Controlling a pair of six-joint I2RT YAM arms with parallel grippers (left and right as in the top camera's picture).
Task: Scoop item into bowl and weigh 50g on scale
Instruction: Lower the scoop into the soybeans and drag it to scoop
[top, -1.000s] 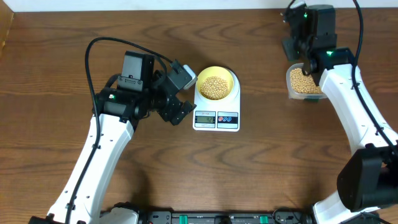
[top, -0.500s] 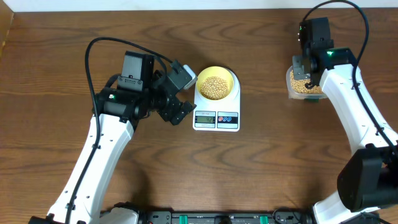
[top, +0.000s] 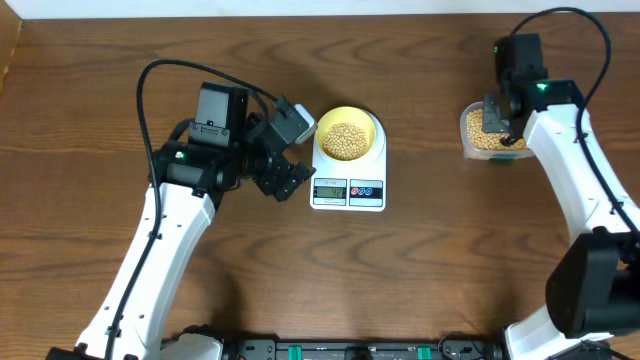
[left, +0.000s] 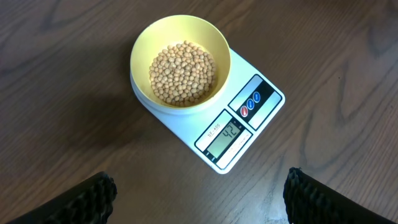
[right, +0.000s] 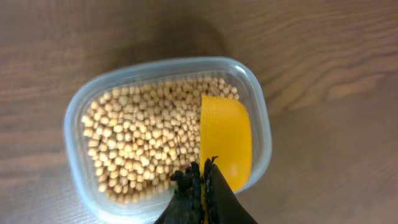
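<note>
The bowl (left: 186, 28) of beans (left: 182, 73) sits on the scale (left: 239, 71), whose display (left: 224, 134) reads 42. The left end effector (top: 295, 152) hangs wide open and empty beside it. The right end effector (right: 202, 180) is pinched shut on the scoop (right: 225, 143) in the tub (right: 168, 62).

Dark wood-grain table (top: 420, 280) carries white digital scale (top: 348, 190) centrally; clear plastic tub (right: 161, 64) of beans sits well apart, to the right.
</note>
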